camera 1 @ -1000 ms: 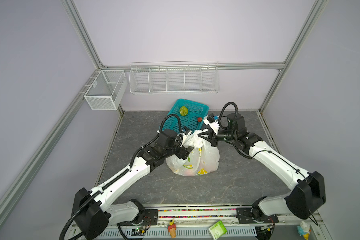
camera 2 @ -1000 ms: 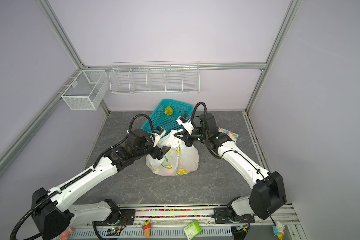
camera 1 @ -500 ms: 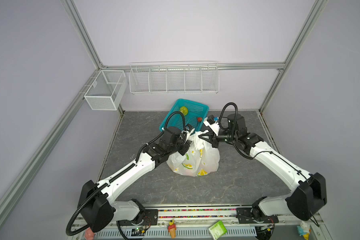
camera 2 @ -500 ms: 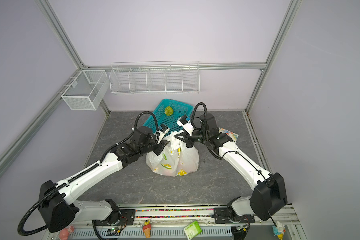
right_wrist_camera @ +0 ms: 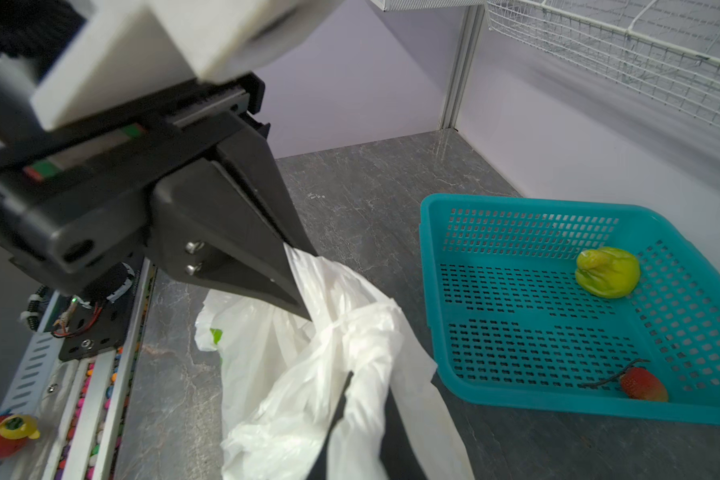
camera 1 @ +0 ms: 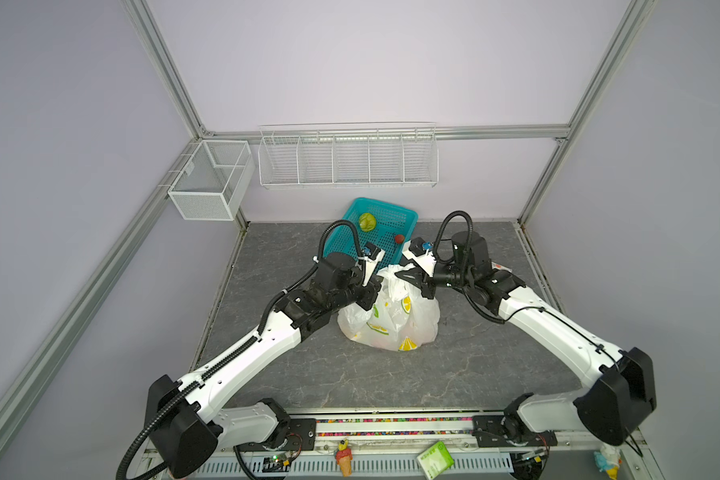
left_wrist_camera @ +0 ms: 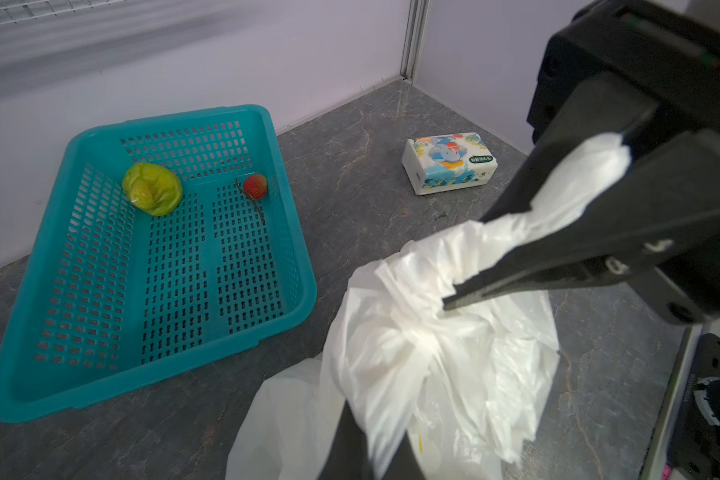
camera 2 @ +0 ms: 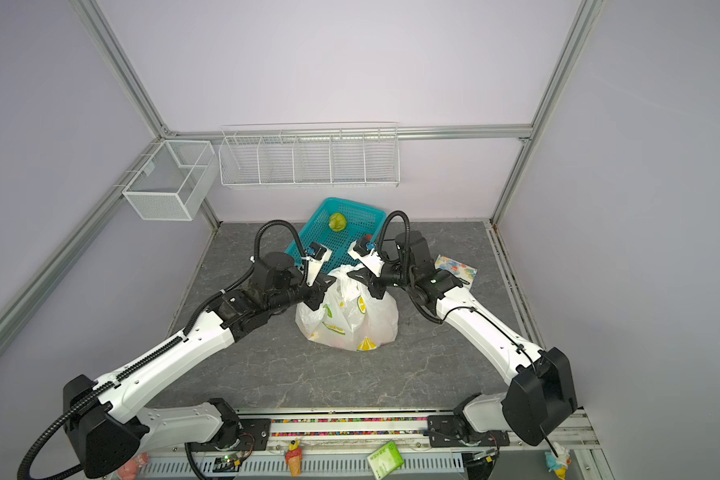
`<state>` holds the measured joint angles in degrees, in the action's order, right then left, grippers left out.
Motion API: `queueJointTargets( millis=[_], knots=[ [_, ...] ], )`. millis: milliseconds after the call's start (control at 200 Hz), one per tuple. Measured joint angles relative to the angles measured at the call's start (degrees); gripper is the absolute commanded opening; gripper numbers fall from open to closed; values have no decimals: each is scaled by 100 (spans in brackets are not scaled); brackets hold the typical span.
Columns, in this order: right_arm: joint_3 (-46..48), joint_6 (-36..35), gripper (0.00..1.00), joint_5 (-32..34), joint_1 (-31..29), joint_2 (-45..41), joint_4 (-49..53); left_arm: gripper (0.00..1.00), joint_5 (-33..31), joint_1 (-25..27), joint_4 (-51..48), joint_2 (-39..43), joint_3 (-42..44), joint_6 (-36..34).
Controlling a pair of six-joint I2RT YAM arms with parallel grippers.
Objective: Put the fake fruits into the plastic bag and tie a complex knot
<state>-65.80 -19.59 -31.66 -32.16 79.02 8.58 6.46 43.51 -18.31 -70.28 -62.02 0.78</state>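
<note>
My left gripper (camera 1: 373, 291) and right gripper (camera 1: 412, 276) each have their fingers clamped on a handle of the plastic bag (camera 1: 391, 320), which sits bulging on the tabletop just before the teal basket (camera 1: 387, 204). A green fruit (camera 1: 367, 221) and a strawberry (camera 1: 399, 238) lie unbagged in the basket, and I see no finished knot.

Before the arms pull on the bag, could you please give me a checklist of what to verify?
Left end effector shut on the plastic bag: ok.
Right end effector shut on the bag too: ok.
Every fruit bagged: not ok; green fruit and strawberry lie in the teal basket.
Knot formed at the bag's top: cannot tell.
Bag resting on the table: ok.
Tissue pack apart from the bag: ok.
</note>
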Motion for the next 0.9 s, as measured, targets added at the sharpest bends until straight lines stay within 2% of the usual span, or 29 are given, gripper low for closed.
queueJointTargets(
  millis=[180, 395, 590, 725, 900],
  knots=[
    [208, -168, 8, 420, -164, 0, -503, 0, 195, 0, 44, 140, 129, 319],
    [374, -254, 7, 533, -166, 0, -767, 34, 319, -44, -20, 151, 149, 516],
    [374, -339, 7, 463, -164, -2, -710, 55, 675, -361, -476, 127, -177, 474],
    [374, -389, 7, 367, -162, -17, -645, 67, 977, -490, -625, 59, -520, 372],
    [374, -402, 7, 264, -162, -79, -608, 71, 1191, -487, -964, -380, -1058, 142]
  ],
)
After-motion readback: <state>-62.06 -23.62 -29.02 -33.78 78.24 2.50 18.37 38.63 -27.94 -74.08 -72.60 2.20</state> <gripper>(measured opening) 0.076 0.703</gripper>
